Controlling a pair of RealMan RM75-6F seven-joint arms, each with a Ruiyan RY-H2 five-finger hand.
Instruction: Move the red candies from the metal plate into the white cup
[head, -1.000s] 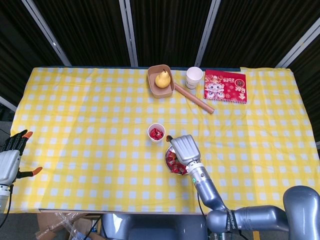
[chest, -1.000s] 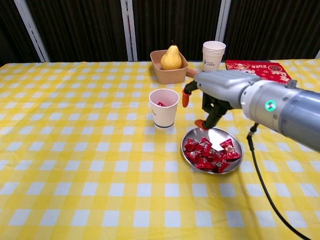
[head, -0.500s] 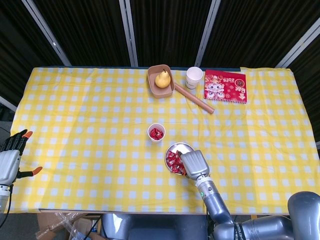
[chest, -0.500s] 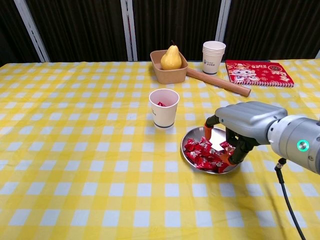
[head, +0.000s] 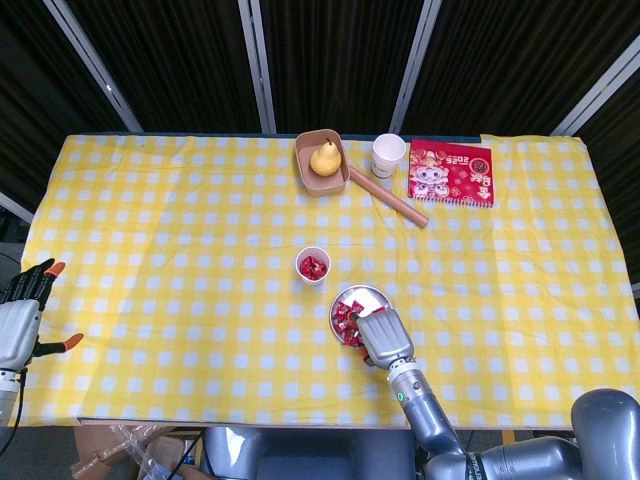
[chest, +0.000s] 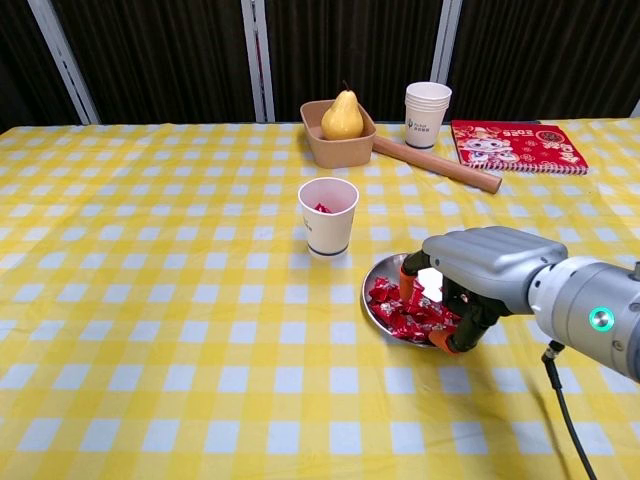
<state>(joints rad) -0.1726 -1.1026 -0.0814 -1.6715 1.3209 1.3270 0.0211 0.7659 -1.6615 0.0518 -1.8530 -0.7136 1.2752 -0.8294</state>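
A pile of red candies (chest: 392, 306) (head: 345, 316) lies in the metal plate (chest: 373, 277) (head: 365, 291) near the table's front. My right hand (chest: 470, 283) (head: 383, 335) is low over the plate's near-right side, palm down. Its orange fingertips (chest: 409, 279) are spread and reach into the pile; no candy is seen lifted. The white cup (chest: 328, 217) (head: 313, 266) stands upright just beyond and left of the plate, with red candy inside. My left hand (head: 22, 318) hangs off the table's left front corner, fingers spread and holding nothing.
At the back stand a cardboard bowl with a pear (chest: 342, 118), a stack of paper cups (chest: 427, 113), a wooden rolling pin (chest: 440, 166) and a red notebook (chest: 510, 145). A yellow checked cloth (chest: 150, 300) covers the table.
My right hand came back from beside the cup to the plate, sank lower, then shifted left over the candies with its fingertips now in the pile. The left hand stayed still.
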